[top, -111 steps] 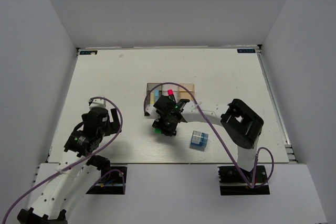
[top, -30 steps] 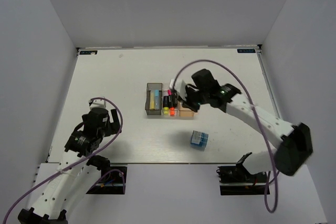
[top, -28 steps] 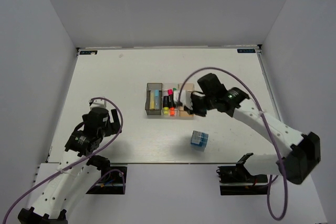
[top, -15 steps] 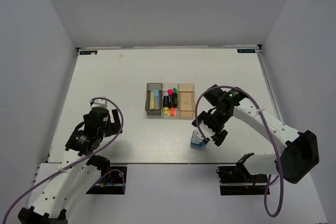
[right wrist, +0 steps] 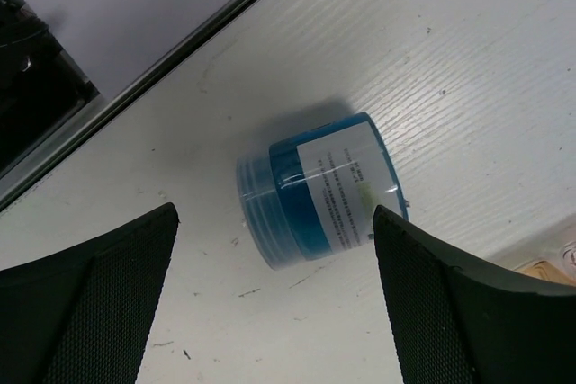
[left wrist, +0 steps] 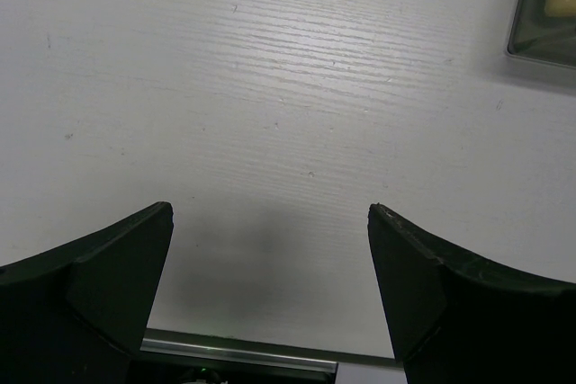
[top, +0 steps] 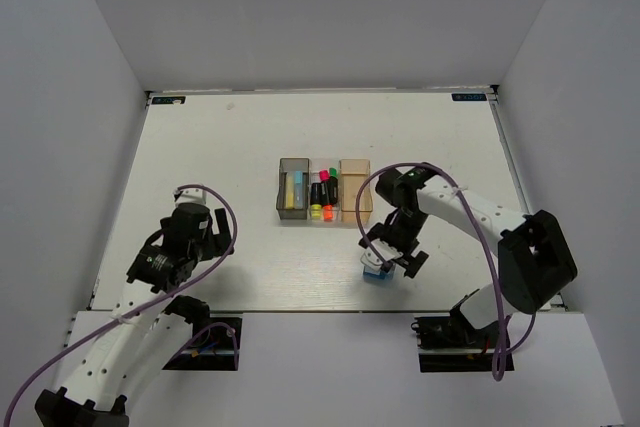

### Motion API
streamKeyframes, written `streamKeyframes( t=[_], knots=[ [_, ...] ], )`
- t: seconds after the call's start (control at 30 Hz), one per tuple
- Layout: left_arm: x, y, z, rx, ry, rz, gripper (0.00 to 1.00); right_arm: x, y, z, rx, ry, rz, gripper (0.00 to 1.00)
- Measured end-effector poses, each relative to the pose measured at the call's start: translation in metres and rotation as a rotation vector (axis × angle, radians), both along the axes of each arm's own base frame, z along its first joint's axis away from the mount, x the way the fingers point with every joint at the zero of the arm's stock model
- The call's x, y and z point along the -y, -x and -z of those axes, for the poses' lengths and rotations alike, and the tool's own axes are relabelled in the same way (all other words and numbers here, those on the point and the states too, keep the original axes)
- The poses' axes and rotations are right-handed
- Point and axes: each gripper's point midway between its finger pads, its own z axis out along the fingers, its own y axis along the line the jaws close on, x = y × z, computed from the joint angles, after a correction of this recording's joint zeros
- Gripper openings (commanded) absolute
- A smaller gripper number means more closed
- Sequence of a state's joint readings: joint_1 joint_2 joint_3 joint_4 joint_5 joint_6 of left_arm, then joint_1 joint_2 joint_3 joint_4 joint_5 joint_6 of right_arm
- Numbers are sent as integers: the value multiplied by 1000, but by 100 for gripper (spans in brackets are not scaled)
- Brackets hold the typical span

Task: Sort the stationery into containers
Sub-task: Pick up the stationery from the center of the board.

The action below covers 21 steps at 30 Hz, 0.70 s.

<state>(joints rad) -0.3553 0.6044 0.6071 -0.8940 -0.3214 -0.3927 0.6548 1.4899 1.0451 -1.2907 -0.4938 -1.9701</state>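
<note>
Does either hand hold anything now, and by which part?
Nothing is held. The left hand and right hand are open; the blue block lies untouched.

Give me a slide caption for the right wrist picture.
Open right gripper hovers over a blue labelled block on the white table.

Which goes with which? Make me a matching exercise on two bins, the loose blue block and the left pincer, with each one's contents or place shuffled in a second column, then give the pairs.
Column one
1. smoky dark grey plastic bin
2. clear plastic bin
3. blue block with white label
4. left pincer

Column two
A. lies ungripped on the white table, under the open right pincer
B. holds short black markers with coloured caps
C. holds pale yellow and light blue sticks
D. open above bare table

Pairs: 1-C, 2-B, 3-A, 4-D
</note>
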Motion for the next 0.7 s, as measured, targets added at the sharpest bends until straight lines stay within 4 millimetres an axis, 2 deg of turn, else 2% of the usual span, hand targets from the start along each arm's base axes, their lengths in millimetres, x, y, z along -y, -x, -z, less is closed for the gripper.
streamKeyframes(
  t=[0.37, 0.7],
  knots=[
    [0, 0, 2, -11, -4, -1, 100, -23, -15, -1, -14, -56, 9, 90],
    [-1, 1, 4, -20, -8, -2, 100, -22, -14, 14, -19, -48, 8, 90]
  ],
)
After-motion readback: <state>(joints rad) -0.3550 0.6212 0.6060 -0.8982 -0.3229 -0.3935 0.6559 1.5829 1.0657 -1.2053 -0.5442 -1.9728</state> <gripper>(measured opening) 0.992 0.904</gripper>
